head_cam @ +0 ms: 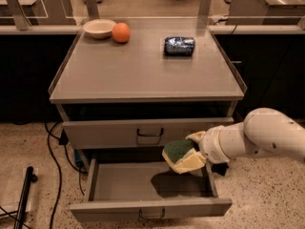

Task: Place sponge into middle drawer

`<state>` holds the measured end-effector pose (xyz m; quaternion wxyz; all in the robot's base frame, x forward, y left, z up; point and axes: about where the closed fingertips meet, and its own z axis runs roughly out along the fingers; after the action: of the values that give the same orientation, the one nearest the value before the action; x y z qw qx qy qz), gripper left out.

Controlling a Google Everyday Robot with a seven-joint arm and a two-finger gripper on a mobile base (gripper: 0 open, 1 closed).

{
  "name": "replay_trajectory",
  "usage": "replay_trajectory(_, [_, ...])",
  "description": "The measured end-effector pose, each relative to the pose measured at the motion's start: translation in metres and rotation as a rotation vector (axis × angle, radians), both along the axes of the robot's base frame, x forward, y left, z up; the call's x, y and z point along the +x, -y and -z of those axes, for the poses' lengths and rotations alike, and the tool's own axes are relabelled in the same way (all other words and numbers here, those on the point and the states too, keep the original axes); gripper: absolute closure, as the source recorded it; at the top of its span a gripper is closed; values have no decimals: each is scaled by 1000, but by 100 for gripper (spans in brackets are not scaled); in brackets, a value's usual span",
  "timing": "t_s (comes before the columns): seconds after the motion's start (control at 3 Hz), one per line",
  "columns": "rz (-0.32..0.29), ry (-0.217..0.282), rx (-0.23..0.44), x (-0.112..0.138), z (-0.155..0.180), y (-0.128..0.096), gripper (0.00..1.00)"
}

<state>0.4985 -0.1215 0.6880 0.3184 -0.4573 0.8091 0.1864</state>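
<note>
The sponge [181,155] has a dark green top and a pale yellow base. My gripper [194,151] is shut on it and holds it tilted above the right part of the open middle drawer [119,185]. The drawer is pulled out, its grey floor bare, with the sponge's shadow on it. The white arm [257,140] reaches in from the right. The grey drawer front above [147,132] is closed.
On the cabinet top [143,70] lie a dark blue crinkled packet [179,46], an orange [121,32] and a white bowl [99,28]. Black cables [52,147] run over the speckled floor at the left, by a dark pole [24,194].
</note>
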Motion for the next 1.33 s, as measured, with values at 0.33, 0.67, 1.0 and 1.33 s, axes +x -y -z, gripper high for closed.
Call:
replay_trajectory(0.33, [-23,-18,33,0,54,-15,100])
replay_trajectory(0.67, [-23,-18,33,0,54,-15,100])
replay_trajectory(1.0, [-40,-5,19,2,72,-14,100])
replay_trajectory(1.33, [-40,-7,12,6,107,-14,100])
